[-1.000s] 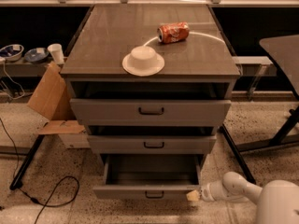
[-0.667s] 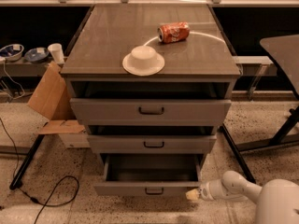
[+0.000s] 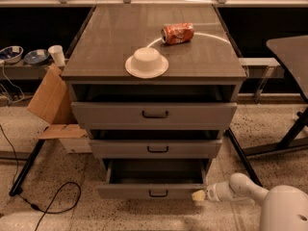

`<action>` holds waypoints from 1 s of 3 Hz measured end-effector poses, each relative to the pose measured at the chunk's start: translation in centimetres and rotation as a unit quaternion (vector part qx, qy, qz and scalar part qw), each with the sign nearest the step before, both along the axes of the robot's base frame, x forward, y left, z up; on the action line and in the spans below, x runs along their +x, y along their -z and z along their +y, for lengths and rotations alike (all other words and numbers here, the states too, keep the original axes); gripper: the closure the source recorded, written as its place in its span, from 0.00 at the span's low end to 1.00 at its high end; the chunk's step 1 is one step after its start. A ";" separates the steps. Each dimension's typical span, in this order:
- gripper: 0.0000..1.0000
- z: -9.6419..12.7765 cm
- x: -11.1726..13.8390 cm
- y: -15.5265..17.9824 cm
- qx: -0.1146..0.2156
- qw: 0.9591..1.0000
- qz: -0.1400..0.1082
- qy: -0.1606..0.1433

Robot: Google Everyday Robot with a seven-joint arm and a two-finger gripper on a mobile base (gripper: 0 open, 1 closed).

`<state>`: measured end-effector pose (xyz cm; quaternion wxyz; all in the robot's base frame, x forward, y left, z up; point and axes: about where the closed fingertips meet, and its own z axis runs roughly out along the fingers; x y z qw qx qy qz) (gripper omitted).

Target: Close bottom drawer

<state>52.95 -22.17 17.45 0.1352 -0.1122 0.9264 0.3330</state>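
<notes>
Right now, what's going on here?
The robot's gripper is low at the right front corner of the bottom drawer. That drawer is pulled well out, not yet closed. The top drawer and middle drawer are ajar too. A bowl and a can sit on the cabinet.

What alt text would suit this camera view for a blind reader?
A robot's pincer sits at the right front corner of the open bottom drawer of a grey three-drawer cabinet. A white bowl and a red can lying on its side rest on top.
</notes>
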 end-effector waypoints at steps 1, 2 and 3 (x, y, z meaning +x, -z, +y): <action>1.00 0.0 2.0 -0.1 0.006 1.000 -0.008 0.011; 1.00 0.0 2.4 -0.1 0.008 1.000 -0.010 0.013; 1.00 0.3 4.5 -0.2 0.016 0.999 -0.020 0.022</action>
